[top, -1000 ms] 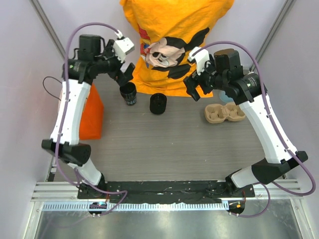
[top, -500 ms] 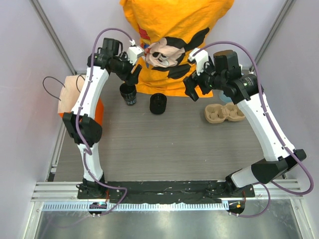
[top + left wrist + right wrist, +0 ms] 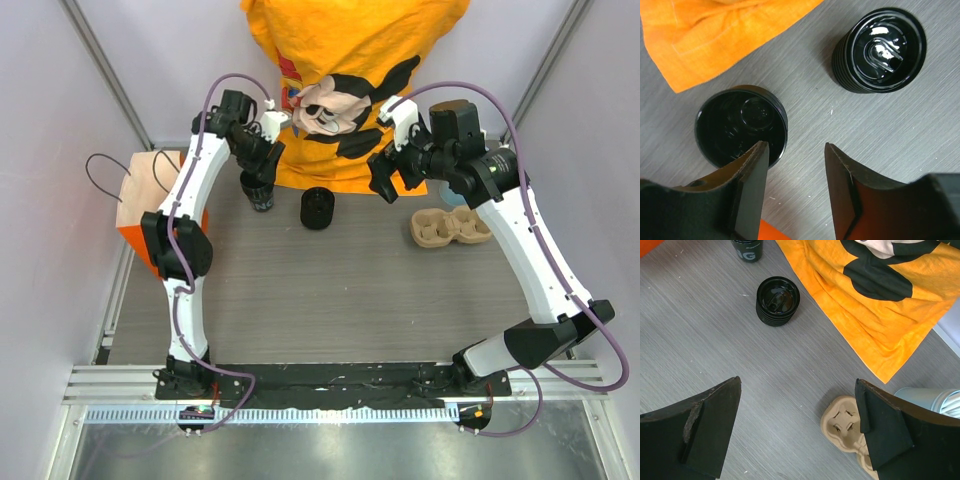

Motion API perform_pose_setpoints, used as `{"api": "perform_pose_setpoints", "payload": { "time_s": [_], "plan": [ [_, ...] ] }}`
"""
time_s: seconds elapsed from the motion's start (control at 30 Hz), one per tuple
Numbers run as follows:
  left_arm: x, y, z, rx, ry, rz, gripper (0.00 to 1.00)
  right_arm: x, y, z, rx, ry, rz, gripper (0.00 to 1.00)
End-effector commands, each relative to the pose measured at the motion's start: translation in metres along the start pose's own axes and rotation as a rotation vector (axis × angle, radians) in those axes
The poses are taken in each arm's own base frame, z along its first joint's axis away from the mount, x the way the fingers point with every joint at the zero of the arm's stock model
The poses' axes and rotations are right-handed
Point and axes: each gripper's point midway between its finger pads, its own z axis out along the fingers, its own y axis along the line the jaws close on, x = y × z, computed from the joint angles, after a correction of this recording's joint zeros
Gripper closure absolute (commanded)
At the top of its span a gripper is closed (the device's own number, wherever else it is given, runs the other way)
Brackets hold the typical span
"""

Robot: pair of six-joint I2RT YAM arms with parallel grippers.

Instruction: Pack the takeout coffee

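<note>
— Left hand (image 3: 795, 149): what has changed?
— It has come down to hover over the open-topped black paper cup with white print (image 3: 735, 125). Its fingers have narrowed to half-spread and grip nothing, and one overlaps the cup's rim.
— And the takeout coffee?
— No lidded cup shows. The short black round stack of lids (image 3: 880, 50) stands near the cup, so lidding probably comes first. Right hand (image 3: 797, 382), well apart from the cup, is spread wide and empty.
</note>
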Motion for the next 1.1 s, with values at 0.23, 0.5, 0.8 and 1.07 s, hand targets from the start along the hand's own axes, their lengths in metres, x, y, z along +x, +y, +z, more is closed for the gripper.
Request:
{"api": "perform_pose_setpoints", "payload": {
  "time_s": [0.23,0.5,0.8,1.07],
  "plan": [
    [0.009,0.007,0.008,-0.038,0.031,-0.049,0.55,-0.012,0.000,-0.006,-0.003,-0.052,0.005,0.00],
    [0.016,0.015,0.021,-0.061,0.055,-0.052,0.53,-0.013,0.003,-0.006,-0.019,-0.054,0.010,0.00],
    [0.019,0.019,0.030,-0.063,0.064,-0.051,0.53,-0.012,0.004,-0.008,-0.022,-0.055,0.011,0.00],
    [0.021,0.020,0.032,-0.066,0.072,-0.050,0.55,-0.012,0.005,-0.008,-0.024,-0.056,0.013,0.01]
  ]
}}
